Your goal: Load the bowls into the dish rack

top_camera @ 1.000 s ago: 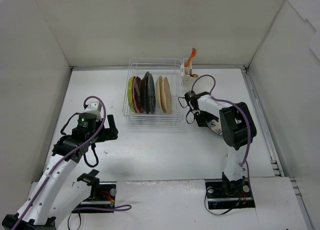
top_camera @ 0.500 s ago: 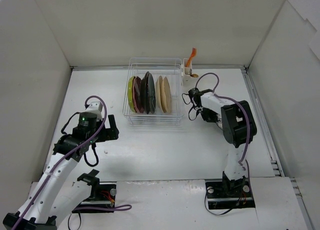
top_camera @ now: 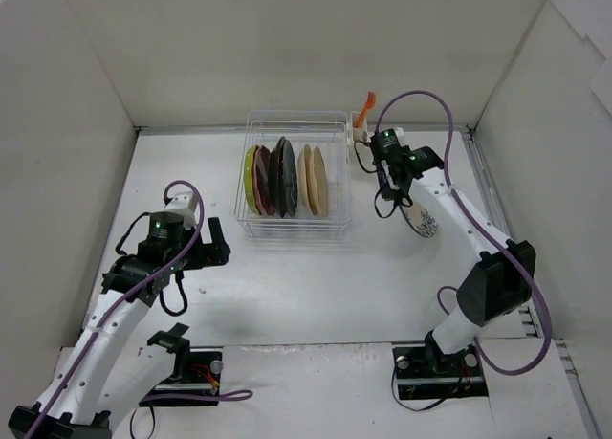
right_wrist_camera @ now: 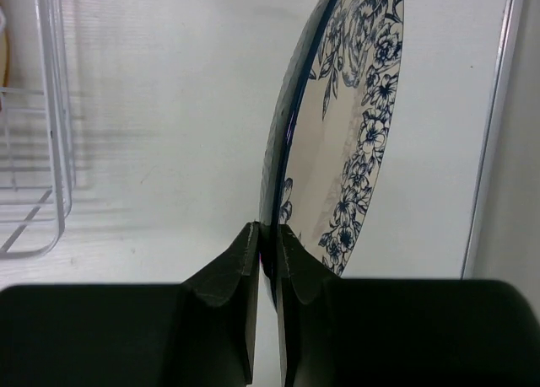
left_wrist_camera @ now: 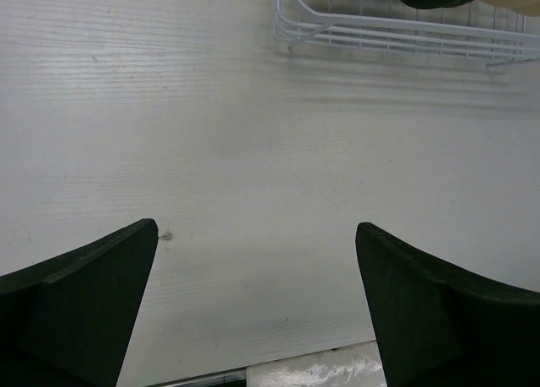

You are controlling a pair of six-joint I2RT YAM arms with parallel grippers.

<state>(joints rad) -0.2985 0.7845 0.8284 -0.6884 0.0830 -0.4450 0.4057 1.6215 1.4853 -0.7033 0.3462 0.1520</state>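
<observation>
My right gripper (right_wrist_camera: 268, 250) is shut on the rim of a cream bowl (right_wrist_camera: 350, 142) with dark blue flower prints. The bowl hangs on edge above the table, just right of the dish rack (top_camera: 292, 176), and shows below the right gripper (top_camera: 394, 198) as the cream bowl (top_camera: 421, 221) in the top view. Several bowls stand upright in the rack: lime green (top_camera: 250, 179), dark red, black (top_camera: 283, 176) and two cream ones (top_camera: 314, 180). My left gripper (left_wrist_camera: 257, 260) stands open over bare table, left of the rack and short of it, holding nothing.
A white utensil cup (top_camera: 360, 144) with an orange utensil (top_camera: 364, 108) hangs on the rack's right far corner, close to my right wrist. White walls enclose the table. The rack's near wire edge (left_wrist_camera: 396, 34) shows at the top of the left wrist view.
My right gripper has shut on the cream flowered bowl and lifted it up and toward the far side, beside the rack. The left arm has barely moved.
</observation>
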